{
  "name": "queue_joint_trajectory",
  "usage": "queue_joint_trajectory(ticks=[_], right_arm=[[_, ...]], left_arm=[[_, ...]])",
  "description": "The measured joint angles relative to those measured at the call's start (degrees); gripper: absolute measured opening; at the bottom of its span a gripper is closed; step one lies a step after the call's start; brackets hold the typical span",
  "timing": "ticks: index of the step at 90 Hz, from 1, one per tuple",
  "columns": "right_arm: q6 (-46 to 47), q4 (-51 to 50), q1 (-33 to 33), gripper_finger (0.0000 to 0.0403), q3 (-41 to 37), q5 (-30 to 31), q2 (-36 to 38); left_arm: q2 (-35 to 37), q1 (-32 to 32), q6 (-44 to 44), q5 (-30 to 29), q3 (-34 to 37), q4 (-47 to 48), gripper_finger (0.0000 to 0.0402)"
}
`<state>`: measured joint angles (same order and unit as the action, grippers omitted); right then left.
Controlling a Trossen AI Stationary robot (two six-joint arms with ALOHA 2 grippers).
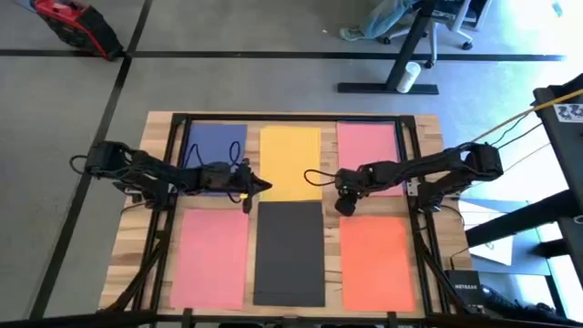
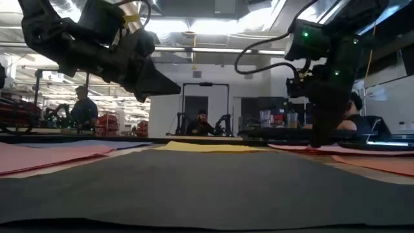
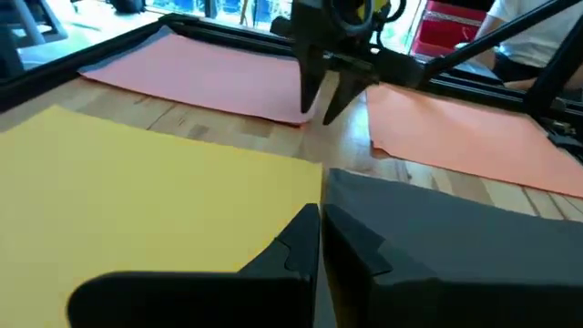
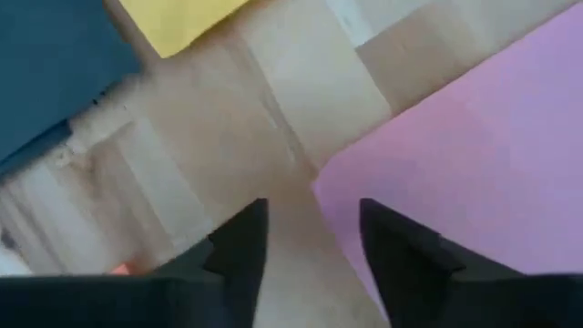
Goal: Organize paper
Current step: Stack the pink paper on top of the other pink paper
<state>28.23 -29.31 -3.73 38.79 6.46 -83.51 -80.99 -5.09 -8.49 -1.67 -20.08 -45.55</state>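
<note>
Six sheets of paper lie flat on the wooden table: blue [image 1: 216, 146], yellow [image 1: 290, 162] and pink [image 1: 367, 155] along the far side, and pink [image 1: 211, 258], black [image 1: 289, 253] and orange [image 1: 376, 262] along the near side. My left gripper [image 1: 266, 186] is shut and held level above the table [image 2: 176, 87], over the gap between the yellow and black sheets. My right gripper [image 1: 344, 208] is open and points down. Its fingers straddle the near left corner [image 4: 321, 182] of the far pink sheet, low over the table [image 2: 321, 141]. My right gripper's open fingertips [image 3: 308, 111] reach down to about table height at the far pink sheet's near left corner. I cannot tell whether they touch the sheet or the wood. My left gripper touches nothing.
A black metal frame [image 1: 178, 123] runs round the table's edges. Bare wood strips [image 1: 330, 205] separate the sheets. Beyond the table there are people and other equipment [image 2: 202, 123], a chair base [image 1: 401, 55] and a red case [image 1: 77, 23] on the floor.
</note>
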Motion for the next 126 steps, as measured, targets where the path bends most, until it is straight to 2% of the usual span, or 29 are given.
queue_joint_trajectory(ticks=[8,16,23,33,37,51,61,70,80,97,113,126], right_arm=[[-0.10,0.49,-0.04,0.0203,0.00,3.79,-1.32],[-0.48,0.51,-0.04,0.0188,0.00,5.59,-2.89],[-0.70,0.79,0.04,0.0144,0.20,6.00,-3.84],[-0.88,1.20,0.61,0.0039,0.26,5.85,-4.11],[-1.09,1.12,1.15,0.0017,0.23,6.54,-3.76],[-0.79,-1.27,2.22,0.0016,2.50,6.68,-2.56],[-1.46,-4.51,3.30,0.0003,5.86,6.14,-2.36],[-1.73,-5.68,4.64,0.0002,9.84,5.81,-2.22],[-3.41,-6.57,6.03,0.0001,14.39,4.53,-2.22],[-4.27,-10.14,6.48,0.0008,18.58,6.59,-2.14],[-2.81,-12.38,6.34,0.0065,15.64,8.11,-2.79],[-2.40,-10.51,6.34,0.0121,11.52,10.47,-3.25]], left_arm=[[0.00,0.01,-0.02,0.00,-0.01,0.01,0.0000],[0.00,0.10,-0.02,-0.02,-0.01,0.07,0.0000],[0.00,0.10,-0.02,0.00,-0.01,0.07,0.0000],[0.00,0.10,0.31,-0.02,-0.04,-0.14,0.0000],[0.00,0.19,0.44,-0.02,-0.17,-0.05,0.0000],[0.00,1.31,0.42,0.13,-1.14,0.78,0.0000],[0.00,2.21,1.27,0.20,-3.70,4.90,0.0000],[0.00,3.06,2.67,0.20,-7.65,11.71,0.0000],[0.00,4.06,8.31,0.17,-12.60,19.09,0.0004],[0.00,4.29,13.93,0.22,-17.64,27.25,0.0046],[0.00,3.02,11.71,0.17,-17.72,28.49,0.0092],[0.00,2.64,10.69,-0.10,-17.72,28.50,0.0111]])
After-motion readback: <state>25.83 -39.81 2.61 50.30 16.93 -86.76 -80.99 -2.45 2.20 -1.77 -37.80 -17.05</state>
